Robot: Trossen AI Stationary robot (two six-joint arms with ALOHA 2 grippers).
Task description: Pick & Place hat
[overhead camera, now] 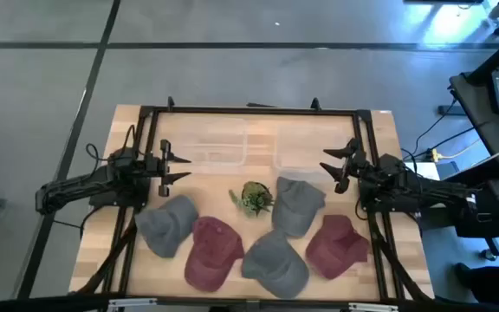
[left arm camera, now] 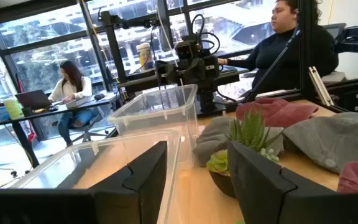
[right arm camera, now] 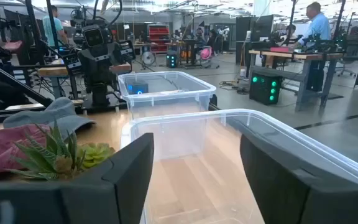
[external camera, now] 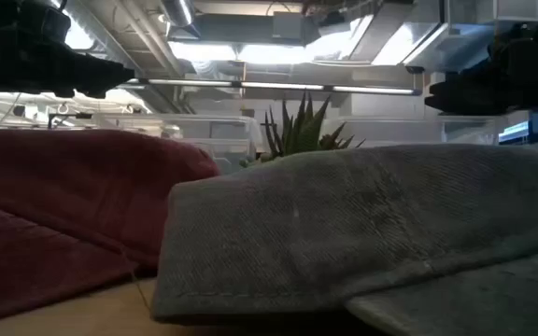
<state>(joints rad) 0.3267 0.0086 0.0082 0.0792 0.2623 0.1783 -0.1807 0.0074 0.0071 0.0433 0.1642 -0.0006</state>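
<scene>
Five caps lie flat on the wooden table's near half: a grey one, a maroon one, a grey one, a maroon one and a grey one farther back. In the low view a grey cap and a maroon cap fill the foreground. My left gripper hovers open over the table's left side, pointing right. My right gripper hovers open over the right side, pointing left. Neither holds anything.
Two clear plastic bins stand side by side on the table's far half between the grippers. A small potted succulent stands mid-table among the caps. A black frame edges the table. People sit at desks in the room beyond.
</scene>
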